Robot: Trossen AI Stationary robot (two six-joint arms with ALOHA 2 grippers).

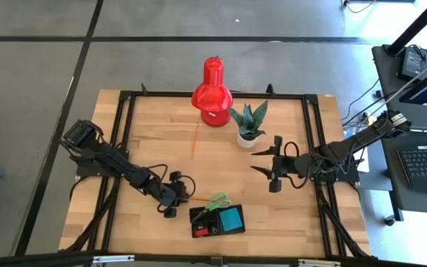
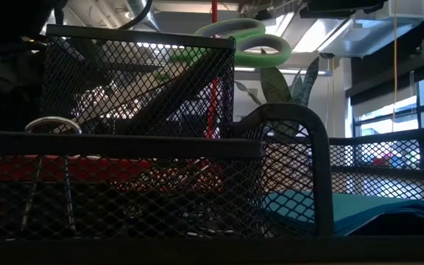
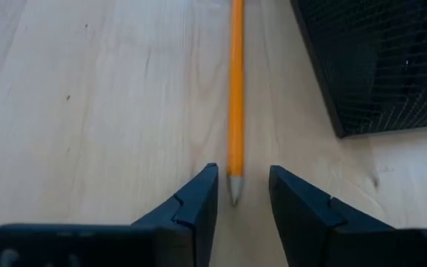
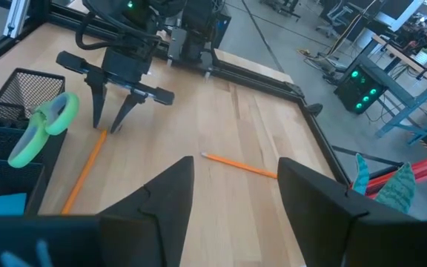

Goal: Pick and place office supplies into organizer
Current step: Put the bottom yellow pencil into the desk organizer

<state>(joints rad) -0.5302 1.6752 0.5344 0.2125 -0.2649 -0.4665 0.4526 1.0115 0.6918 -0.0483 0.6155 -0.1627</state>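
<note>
Left pincer (image 3: 242,194) low on desk (image 3: 87,96), fingers apart astride orange pencil (image 3: 236,96) tip beside organizer (image 3: 376,67), lined up for grasp. Right pincer (image 1: 271,169) waits open near plant (image 1: 248,122).

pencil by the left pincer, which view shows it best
Left wrist view: the pencil lies on the wood, its tip between the open left pincer fingers. Right wrist view shows it smaller; high view only a sliver; low view hides it.

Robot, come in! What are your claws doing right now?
Left gripper open, straddling orange pencil tip beside organizer. Right gripper open, waiting mid-table. Nothing blocking.
</note>
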